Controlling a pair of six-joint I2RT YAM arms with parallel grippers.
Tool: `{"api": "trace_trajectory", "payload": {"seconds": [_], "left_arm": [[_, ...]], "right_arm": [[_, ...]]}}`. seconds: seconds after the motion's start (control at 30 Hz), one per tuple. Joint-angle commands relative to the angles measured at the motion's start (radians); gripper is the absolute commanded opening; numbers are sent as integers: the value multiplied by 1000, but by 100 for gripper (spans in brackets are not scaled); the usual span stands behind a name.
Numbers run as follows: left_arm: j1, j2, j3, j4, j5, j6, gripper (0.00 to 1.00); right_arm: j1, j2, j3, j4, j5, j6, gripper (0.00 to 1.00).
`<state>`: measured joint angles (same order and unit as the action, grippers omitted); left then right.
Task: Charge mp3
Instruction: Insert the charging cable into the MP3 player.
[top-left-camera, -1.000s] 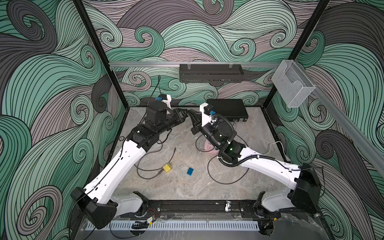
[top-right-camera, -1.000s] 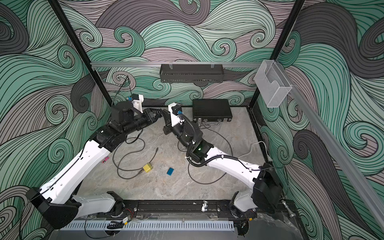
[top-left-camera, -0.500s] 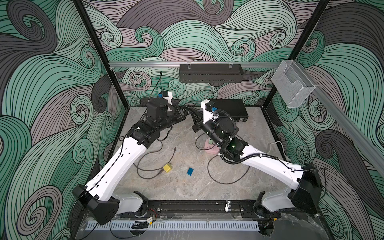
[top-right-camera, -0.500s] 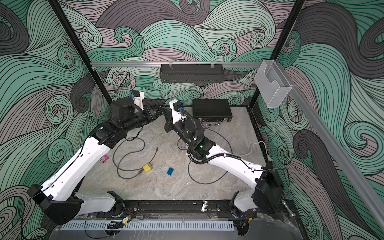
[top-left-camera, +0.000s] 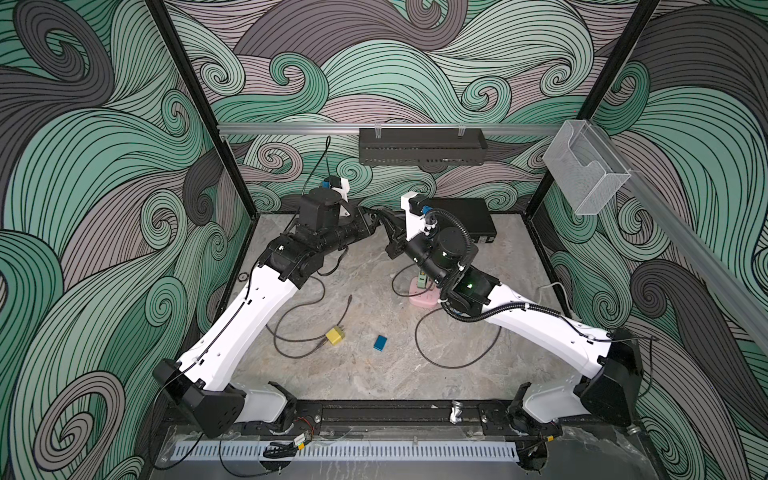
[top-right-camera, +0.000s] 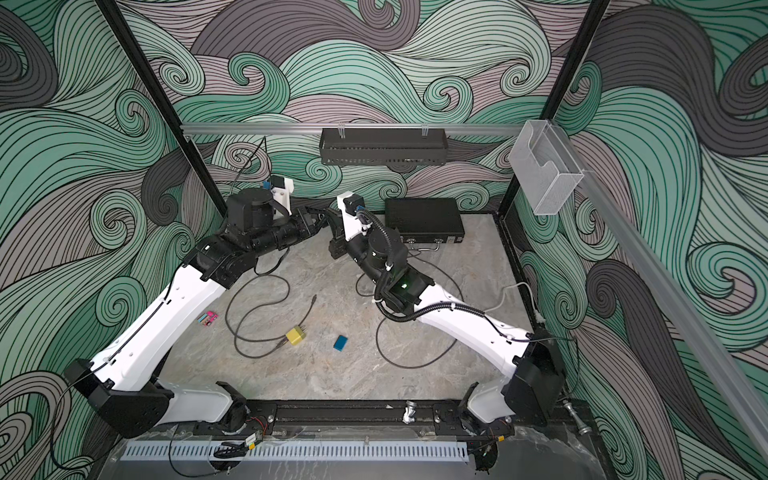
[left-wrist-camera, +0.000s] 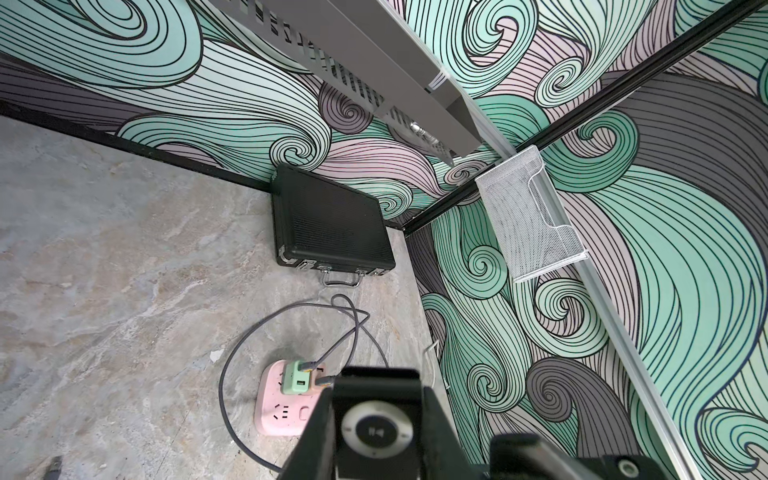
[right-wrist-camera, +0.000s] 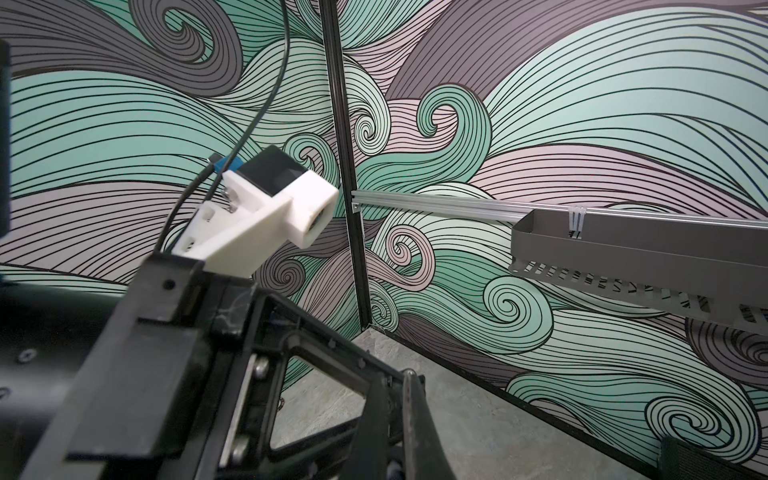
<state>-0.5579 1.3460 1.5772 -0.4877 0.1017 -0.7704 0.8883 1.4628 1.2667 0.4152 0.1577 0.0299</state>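
Mp3 player, a small black square with a round silver-grey click wheel, faces the left wrist view. It is pinched by its two side edges in my left claw, whose jaws stand only partly open, just as wide as the player. My right claw is shut tight and meets the left one tip to tip, raised above the marbled grey table near the back wall.

Over the last second neither grip has altered; both arms have only crept up and back together. I take that as fine alignment for plugging in, not a fresh grasp.

Beyond the player, a grey cable runs from the mint-green charger block, which is seated in the pink power strip. A metal plug end shows just beside the player's far edge. Whether my right claw holds that plug, or whether it is already seated, I cannot tell.
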Motion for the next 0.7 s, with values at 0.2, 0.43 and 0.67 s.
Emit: {"api": "trace_trajectory", "payload": {"seconds": [0.2,0.43,0.67], "left_arm": [[-100,-84,85,240,249,-11,18],[-100,-91,69,277,257,-35,18],[-100,-106,57,315,258,-51,18]], "right_arm": [[-29,65,-134,-164,-123,65,0],[-55,59,-154,-125,-161,110,0],[-57,60,-162,-121,-167,111,0]]}}
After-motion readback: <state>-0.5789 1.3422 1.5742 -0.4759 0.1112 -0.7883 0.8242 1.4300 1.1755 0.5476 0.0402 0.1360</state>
